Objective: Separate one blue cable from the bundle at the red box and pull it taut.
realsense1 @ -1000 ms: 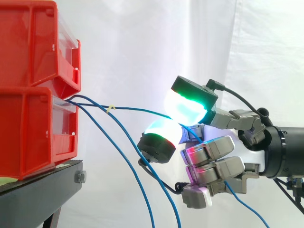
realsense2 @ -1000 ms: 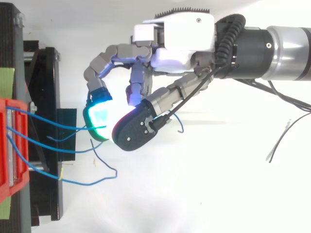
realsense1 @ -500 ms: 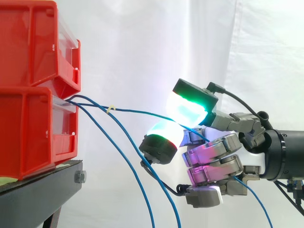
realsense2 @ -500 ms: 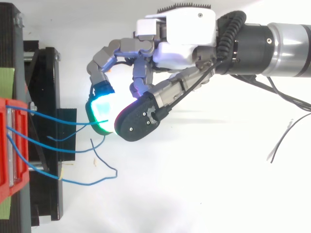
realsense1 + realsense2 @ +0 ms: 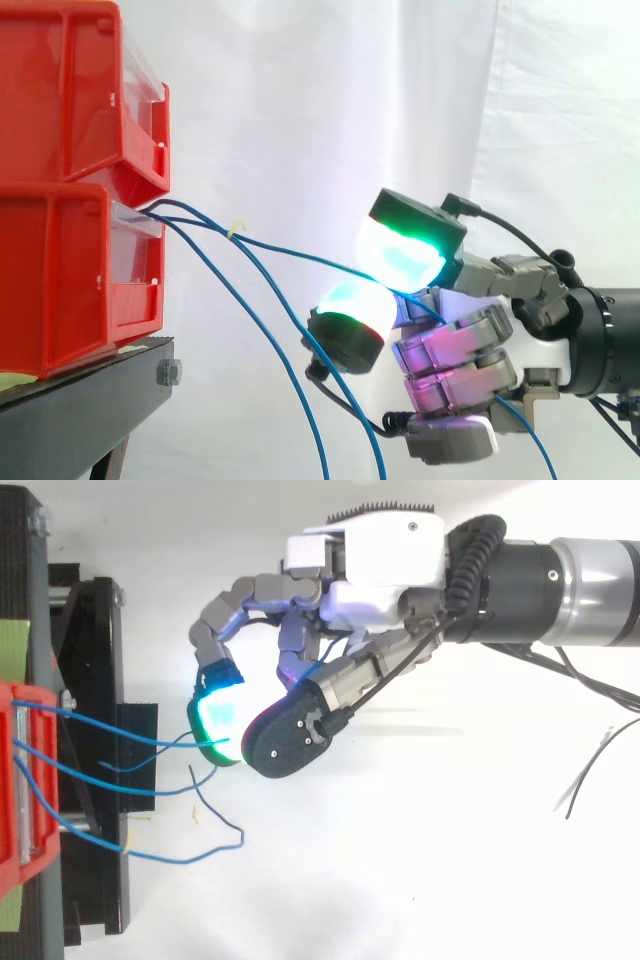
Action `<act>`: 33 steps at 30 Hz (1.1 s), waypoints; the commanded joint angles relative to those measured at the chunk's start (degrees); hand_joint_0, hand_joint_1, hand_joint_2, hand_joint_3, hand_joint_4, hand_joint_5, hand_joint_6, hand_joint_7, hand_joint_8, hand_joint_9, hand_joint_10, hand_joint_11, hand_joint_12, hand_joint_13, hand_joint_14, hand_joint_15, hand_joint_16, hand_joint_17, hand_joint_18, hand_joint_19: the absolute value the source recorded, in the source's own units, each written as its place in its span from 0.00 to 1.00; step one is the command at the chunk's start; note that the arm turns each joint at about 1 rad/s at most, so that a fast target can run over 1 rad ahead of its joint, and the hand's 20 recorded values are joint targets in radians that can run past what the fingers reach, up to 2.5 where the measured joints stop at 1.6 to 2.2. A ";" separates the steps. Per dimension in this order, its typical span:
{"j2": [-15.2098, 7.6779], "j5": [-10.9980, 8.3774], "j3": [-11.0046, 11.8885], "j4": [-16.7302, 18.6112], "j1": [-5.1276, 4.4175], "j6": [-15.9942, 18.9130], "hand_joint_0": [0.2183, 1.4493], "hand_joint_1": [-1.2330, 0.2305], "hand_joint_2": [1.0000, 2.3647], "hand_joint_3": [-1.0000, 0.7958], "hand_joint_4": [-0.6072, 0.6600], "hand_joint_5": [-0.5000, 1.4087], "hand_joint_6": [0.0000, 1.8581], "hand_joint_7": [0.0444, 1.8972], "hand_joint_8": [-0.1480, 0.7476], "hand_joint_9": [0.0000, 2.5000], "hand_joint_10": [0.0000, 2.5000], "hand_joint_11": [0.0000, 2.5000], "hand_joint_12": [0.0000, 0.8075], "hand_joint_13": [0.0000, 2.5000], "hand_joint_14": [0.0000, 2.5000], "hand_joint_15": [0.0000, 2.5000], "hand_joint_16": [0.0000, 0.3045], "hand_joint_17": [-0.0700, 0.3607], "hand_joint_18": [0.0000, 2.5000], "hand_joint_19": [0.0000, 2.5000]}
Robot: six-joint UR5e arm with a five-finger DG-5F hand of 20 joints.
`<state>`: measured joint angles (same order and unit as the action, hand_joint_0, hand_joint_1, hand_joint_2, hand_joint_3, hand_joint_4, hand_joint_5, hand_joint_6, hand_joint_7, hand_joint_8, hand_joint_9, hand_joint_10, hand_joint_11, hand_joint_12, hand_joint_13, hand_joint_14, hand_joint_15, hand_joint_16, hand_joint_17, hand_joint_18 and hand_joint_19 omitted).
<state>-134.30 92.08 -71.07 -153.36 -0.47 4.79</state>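
Two red bins stand stacked at the left, the upper bin (image 5: 70, 90) resting on the lower bin (image 5: 60, 280), both carried on a black stand (image 5: 85, 400) before a white curtain (image 5: 300, 100). We note a bundle of thin blue wires issuing from the mouth of the lower bin, at the seam between the two.

Of these, the remaining cables (image 5: 270, 350) drop steeply from the bin mouth and pass below and in front of the hand's lower pad, crossing the space between bin and hand. In the top view one of them curls loose over the floor beside the stand. Nothing else lies between the bins and the hand.

The blue cable (image 5: 290, 250) leaves the bin mouth and runs rightward and slightly downward in a nearly straight line with a slight sag. One of the remaining cables carries a small yellow tag (image 5: 235, 230) near the bin. The held cable's far stretch enters the hand (image 5: 375, 565), which sits well apart from the bins at the right. We find the hand clamped on this cable: the green-lit fingertips (image 5: 400, 250) are pressed toward each other with the cable pinched between them. The other fingers are curled below. The cable reappears beneath the hand and hangs toward the lower edge of the side view.
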 commanded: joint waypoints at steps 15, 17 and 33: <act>0.09 0.46 -1.35 -0.53 -0.05 -0.74 0.35 0.40 0.01 0.42 0.59 0.20 0.48 0.66 0.60 0.53 0.65 0.66 0.51 0.52 0.59 0.61 0.18 0.45 0.51 0.42; 0.09 1.26 -1.35 -0.97 0.21 -1.71 0.35 0.40 0.01 0.42 0.59 0.20 0.48 0.66 0.59 0.53 0.65 0.66 0.52 0.52 0.58 0.62 0.18 0.45 0.51 0.42; 10.99 -1.47 -9.97 -7.48 1.09 -7.69 0.35 0.40 0.01 0.42 0.59 0.20 0.48 0.66 0.59 0.53 0.63 0.66 0.51 0.52 0.57 0.62 0.18 0.45 0.51 0.42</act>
<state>-124.94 93.96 -79.09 -160.66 0.74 -3.67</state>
